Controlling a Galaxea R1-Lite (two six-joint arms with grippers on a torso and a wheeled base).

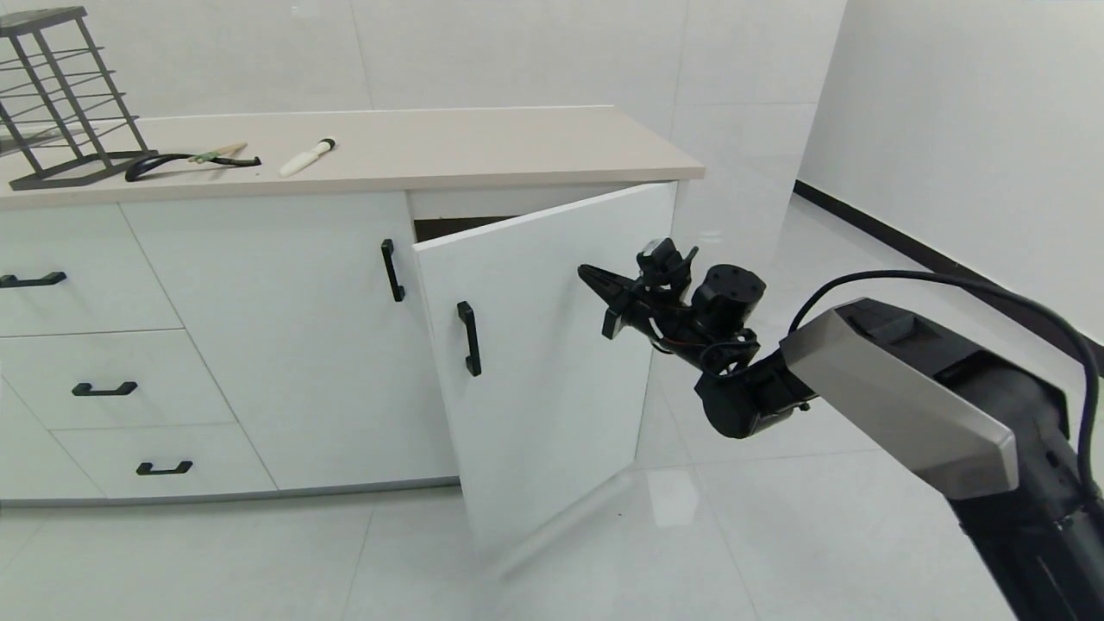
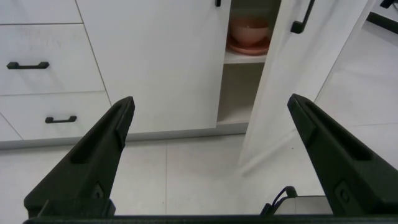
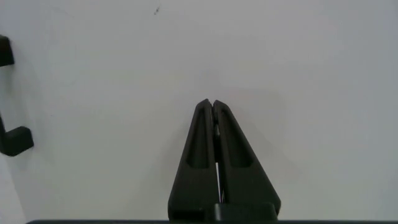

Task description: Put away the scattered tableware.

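On the beige countertop [image 1: 483,142] lie a black ladle [image 1: 164,161], a small wooden-handled utensil [image 1: 220,153] and a white-handled utensil [image 1: 306,157]. Below, the white cabinet door [image 1: 552,345] with a black handle [image 1: 468,338] stands partly open. My right gripper [image 1: 586,274] is shut and empty, its tip close to the door's outer face [image 3: 280,62], right of the handle [image 3: 9,130]. My left gripper [image 2: 211,102] is open and empty, well above the floor, facing the cabinet. Inside, pink bowls [image 2: 249,31] sit stacked on a shelf.
A dark wire rack [image 1: 60,95] stands at the counter's far left. Drawers with black pulls [image 1: 103,389] fill the cabinet's left side. Another closed door [image 1: 285,336] adjoins the open one. White tiled floor [image 1: 776,535] spreads to the right, bounded by a wall.
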